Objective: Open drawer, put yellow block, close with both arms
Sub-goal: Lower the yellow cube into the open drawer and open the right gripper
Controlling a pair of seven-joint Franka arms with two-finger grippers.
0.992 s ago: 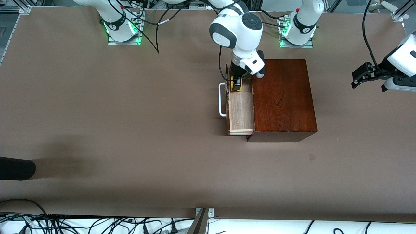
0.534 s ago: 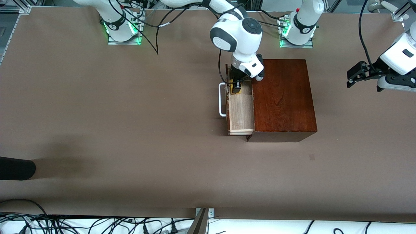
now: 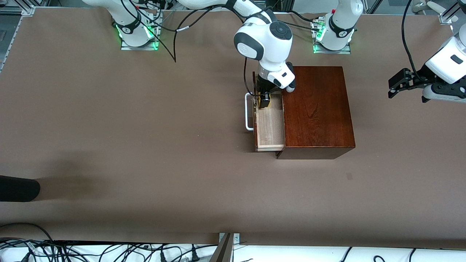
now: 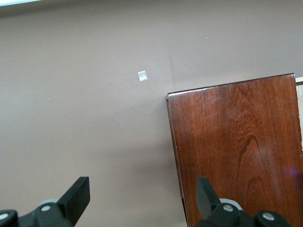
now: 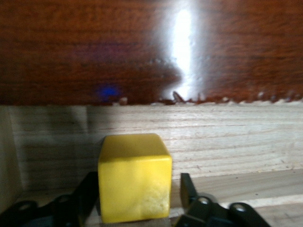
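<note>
The drawer (image 3: 270,127) stands pulled out of the mahogany box (image 3: 316,109), its white handle (image 3: 249,112) toward the right arm's end of the table. My right gripper (image 3: 264,101) is down inside the drawer, at the end nearer the robots' bases. The yellow block (image 5: 135,182) rests on the drawer floor between its fingers, near the drawer front (image 5: 142,47). The right gripper (image 5: 137,198) is open, with a gap beside one finger (image 5: 187,187). My left gripper (image 3: 395,85) waits open in the air over the table by the box (image 4: 236,151).
A small pale mark (image 4: 142,75) lies on the brown table near the box's corner. A dark rounded object (image 3: 18,188) pokes in at the table's edge, at the right arm's end. Cables run along the front edge (image 3: 109,251).
The right gripper has sunk lower into the drawer with the block and its fingers have come apart from it. The left gripper shifted slightly a second ago, then stayed still.
</note>
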